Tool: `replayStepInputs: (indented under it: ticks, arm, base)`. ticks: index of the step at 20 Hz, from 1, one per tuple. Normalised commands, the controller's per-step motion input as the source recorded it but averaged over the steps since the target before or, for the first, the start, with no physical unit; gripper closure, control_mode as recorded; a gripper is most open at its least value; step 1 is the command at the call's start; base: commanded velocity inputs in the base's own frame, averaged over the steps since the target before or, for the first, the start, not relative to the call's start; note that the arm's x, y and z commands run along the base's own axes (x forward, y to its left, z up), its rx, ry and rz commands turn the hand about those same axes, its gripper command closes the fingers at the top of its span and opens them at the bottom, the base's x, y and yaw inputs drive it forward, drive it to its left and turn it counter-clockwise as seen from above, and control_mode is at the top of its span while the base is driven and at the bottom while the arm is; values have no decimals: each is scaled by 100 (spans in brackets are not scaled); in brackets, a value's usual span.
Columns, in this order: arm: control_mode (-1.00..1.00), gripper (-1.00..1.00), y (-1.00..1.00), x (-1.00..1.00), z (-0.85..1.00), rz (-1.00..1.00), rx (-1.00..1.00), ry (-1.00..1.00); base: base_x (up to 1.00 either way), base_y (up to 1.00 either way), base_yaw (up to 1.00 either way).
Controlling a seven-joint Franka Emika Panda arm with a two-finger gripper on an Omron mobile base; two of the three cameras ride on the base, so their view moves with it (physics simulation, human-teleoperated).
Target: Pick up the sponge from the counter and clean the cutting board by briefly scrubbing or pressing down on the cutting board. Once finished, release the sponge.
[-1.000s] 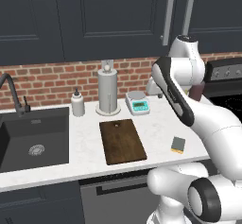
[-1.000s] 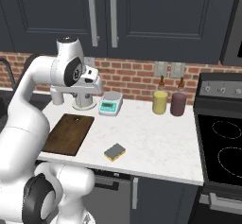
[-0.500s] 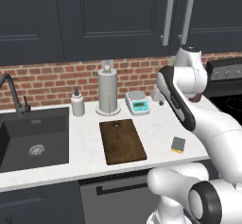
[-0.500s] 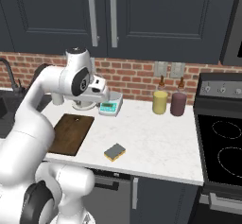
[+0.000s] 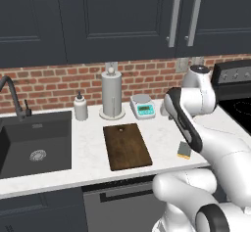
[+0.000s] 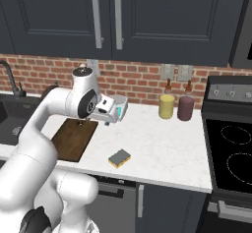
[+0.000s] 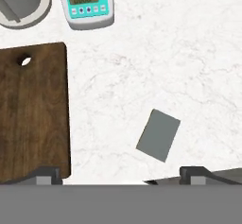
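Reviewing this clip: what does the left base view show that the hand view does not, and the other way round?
Left base view alone: the sink basin, the faucet, the soap bottle and the cabinet doors.

Hand view alone: the bottoms of the yellow and maroon jars.

Both: the cutting board with its hole, the sponge lying apart from it on the counter, the scale and the paper towel holder.

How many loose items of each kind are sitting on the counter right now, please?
Sponge: 1
Cutting board: 1
Kitchen scale: 1
Paper towel holder: 1
Soap bottle: 1
Jars, yellow and maroon: 2
Total: 7
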Motion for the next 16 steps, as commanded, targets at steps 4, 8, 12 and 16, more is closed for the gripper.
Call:
replayStepInputs:
  ticks: [4,8,12,16]
  arm:
    - [-100,-100,-14,-13,-45,-15,0,-6]
    - [-100,-100,-21,-7,-30,-13,3,-2]
    - [-100,-100,-16,-3,-25,-9,4,0]
    - [-100,-100,-12,0,-28,-6,2,0]
  base:
    - [0,0,0]
    - [0,0,0]
    - [0,0,0]
    - [0,0,0]
